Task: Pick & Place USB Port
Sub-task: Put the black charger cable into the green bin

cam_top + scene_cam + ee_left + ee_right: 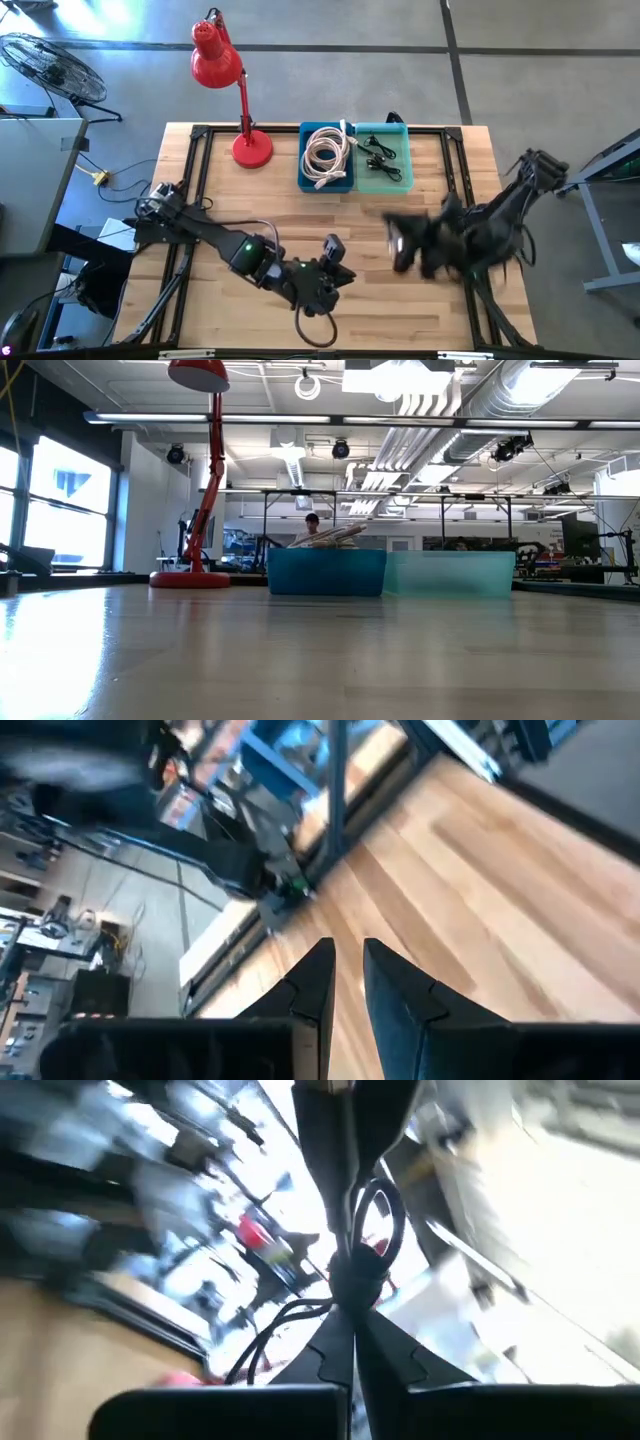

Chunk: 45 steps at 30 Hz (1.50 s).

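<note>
My right gripper (400,248) hovers over the right half of the table, in front of the bins, and is shut on a black USB cable (358,1270). In the high view the arm is blurred and the cable cannot be made out. A blue bin (326,158) holds coiled white cables. The teal bin (383,160) beside it holds black cables. My left gripper (335,262) is raised high near the table's near edge, its fingers (318,975) a narrow gap apart and holding nothing. Neither gripper shows in the low view. My right gripper pinches the black cable between its two fingers (335,1350), at the tied middle of the bundle (352,1285). A loop (385,1210) stands out past the fingertips and a strand (262,1342) trails off to one side. The cable is lifted clear of the table.
A red desk lamp (240,95) stands at the far left of the table, left of the blue bin (326,572) and teal bin (450,574) at the far edge. Bare wood (380,310) lies between the two arms.
</note>
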Tool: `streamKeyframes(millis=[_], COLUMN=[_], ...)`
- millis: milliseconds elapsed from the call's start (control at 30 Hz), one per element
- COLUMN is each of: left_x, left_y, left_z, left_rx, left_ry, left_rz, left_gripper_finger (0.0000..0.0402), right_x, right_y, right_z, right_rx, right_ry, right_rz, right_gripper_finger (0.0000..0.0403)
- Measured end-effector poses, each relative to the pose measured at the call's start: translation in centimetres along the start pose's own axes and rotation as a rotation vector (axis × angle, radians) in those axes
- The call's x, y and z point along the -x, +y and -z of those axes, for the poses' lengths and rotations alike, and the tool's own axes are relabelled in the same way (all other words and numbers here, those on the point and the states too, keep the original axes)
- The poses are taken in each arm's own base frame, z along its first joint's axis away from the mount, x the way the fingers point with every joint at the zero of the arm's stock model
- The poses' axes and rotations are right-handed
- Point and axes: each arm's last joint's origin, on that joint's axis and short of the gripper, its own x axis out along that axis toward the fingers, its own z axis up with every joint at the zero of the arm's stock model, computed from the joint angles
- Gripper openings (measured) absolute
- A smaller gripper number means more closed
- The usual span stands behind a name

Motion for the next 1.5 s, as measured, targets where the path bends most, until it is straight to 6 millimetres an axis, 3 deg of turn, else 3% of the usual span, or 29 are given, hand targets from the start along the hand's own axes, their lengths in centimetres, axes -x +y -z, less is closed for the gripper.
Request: streamKeyframes(millis=[200, 367, 567, 700, 933, 1200, 1500], left_x=[1.7, 3.9, 6.5, 7.5, 7.8, 7.3, 7.5], left_y=[-0.1, 2.0, 4.7, 6.2, 8.0, 9.8, 11.3], left_z=[1.3, 2.7, 5.0, 6.9, 9.7, 11.8, 14.1], left_rx=[-0.052, -0.12, -0.093, -0.06, -0.019, 0.026, 0.042], left_ry=[0.217, 0.381, 0.487, 0.581, 0.73, 0.816, 0.936], left_rz=[-0.11, -0.28, -0.28, -0.276, -0.248, -0.201, -0.167], left_gripper_finger=[0.0051, 0.0051, 0.0051, 0.0051, 0.0051, 0.0051, 0.0051], right_x=[-4.7, -7.6, -10.3, -11.7, -13.4, -14.5, -14.5], right_y=[-4.8, -6.4, -8.0, -8.8, -9.1, -7.4, -5.4], right_z=[4.1, 8.9, 15.6, 19.8, 26.0, 32.5, 36.3], right_rx=[-0.047, -0.041, -0.211, -0.275, -0.461, -0.582, -0.711], right_ry=[0.196, 0.357, 0.439, 0.582, 0.768, 1.067, 1.24], right_rz=[0.172, 0.247, 0.169, 0.175, 0.077, 0.026, -0.179], right_gripper_finger=[0.0, 0.0, 0.0, 0.0, 0.0, 0.0, 0.0])
